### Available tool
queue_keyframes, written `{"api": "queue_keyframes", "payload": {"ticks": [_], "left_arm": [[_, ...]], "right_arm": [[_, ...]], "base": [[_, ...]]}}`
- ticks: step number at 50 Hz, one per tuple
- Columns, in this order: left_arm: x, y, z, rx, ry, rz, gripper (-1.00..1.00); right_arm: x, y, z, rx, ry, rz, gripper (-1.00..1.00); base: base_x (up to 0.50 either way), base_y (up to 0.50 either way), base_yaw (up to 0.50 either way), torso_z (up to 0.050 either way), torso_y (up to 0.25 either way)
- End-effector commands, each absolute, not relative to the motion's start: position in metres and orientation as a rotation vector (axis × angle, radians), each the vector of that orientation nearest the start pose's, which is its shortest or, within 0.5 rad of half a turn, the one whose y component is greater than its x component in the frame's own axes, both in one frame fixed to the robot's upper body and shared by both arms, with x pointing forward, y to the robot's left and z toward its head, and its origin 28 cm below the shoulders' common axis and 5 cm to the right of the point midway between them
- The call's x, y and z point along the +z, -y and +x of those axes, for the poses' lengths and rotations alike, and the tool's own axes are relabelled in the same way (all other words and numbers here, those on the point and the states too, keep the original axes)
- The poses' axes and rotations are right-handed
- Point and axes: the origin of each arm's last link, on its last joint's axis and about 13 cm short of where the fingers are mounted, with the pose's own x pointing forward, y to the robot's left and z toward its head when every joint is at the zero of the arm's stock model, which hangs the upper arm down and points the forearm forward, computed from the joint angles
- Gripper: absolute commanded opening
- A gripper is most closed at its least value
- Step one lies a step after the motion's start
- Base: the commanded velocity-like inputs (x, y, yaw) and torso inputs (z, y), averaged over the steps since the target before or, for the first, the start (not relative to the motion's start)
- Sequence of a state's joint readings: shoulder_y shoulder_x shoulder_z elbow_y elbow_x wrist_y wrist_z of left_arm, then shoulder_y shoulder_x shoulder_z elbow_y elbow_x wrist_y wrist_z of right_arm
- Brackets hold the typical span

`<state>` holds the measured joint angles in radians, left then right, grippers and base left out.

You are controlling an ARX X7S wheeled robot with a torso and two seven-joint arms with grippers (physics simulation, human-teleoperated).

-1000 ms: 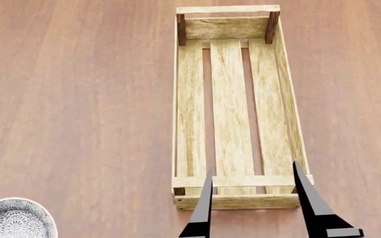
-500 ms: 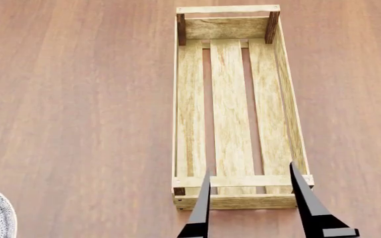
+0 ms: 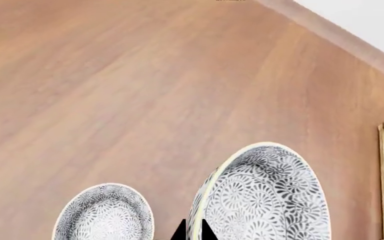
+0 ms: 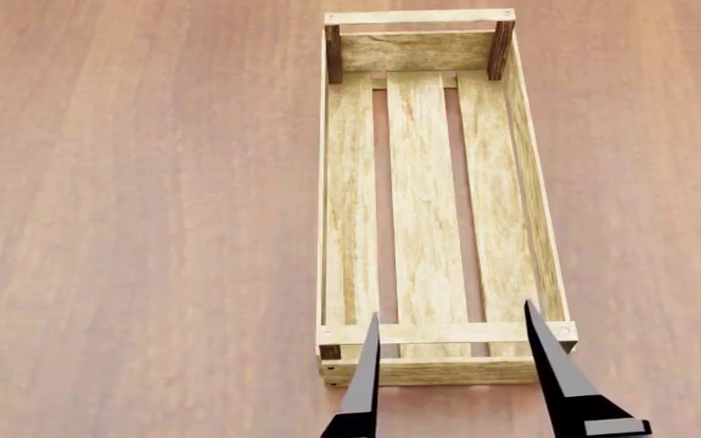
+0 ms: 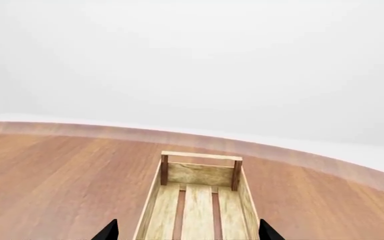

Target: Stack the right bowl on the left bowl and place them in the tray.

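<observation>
— What does your left wrist see?
— My left fingers [image 3: 189,231] pinch the rim of a tilted patterned bowl [image 3: 262,197], I think lifted; a second bowl [image 3: 105,215] sits apart on the wooden surface [image 3: 112,90].
— And the head view?
— My right fingers [image 4: 448,365] stand wide over the near end of the tray [image 4: 423,219].
— Right wrist?
— The tray runs lengthwise away between my spread fingers.

I saw a tray [image 4: 425,196] of pale, rough, weathered wood, a smooth matt reddish wood counter [image 4: 143,201], and two glossy bowls [image 3: 262,197] that looked ceramic.
</observation>
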<state>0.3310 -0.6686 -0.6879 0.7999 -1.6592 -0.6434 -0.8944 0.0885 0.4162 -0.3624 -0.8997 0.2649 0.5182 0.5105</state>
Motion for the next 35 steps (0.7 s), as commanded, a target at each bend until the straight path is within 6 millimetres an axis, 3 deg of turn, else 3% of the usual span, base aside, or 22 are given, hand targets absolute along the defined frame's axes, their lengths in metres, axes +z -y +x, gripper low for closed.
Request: {"api": "queue_keyframes", "payload": {"ticks": [1, 22, 35], "left_arm": [[0.177, -0.327, 0.115, 0.441, -0.181, -0.612, -1.00], [0.181, -0.338, 0.119, 0.553, -0.187, -0.732, -1.00], [0.173, -0.346, 0.122, 0.578, -0.190, -0.832, -1.00]], "right_arm": [[0.153, 0.081, 0.172, 0.074, 0.338, -0.065, 1.00], [0.154, 0.081, 0.172, 0.075, 0.343, -0.056, 1.00], [0.155, 0.081, 0.171, 0.071, 0.344, -0.059, 1.00]], "base": [[0.00, 0.00, 0.00, 0.000, 0.000], [0.00, 0.00, 0.00, 0.000, 0.000], [0.00, 0.00, 0.00, 0.000, 0.000]]}}
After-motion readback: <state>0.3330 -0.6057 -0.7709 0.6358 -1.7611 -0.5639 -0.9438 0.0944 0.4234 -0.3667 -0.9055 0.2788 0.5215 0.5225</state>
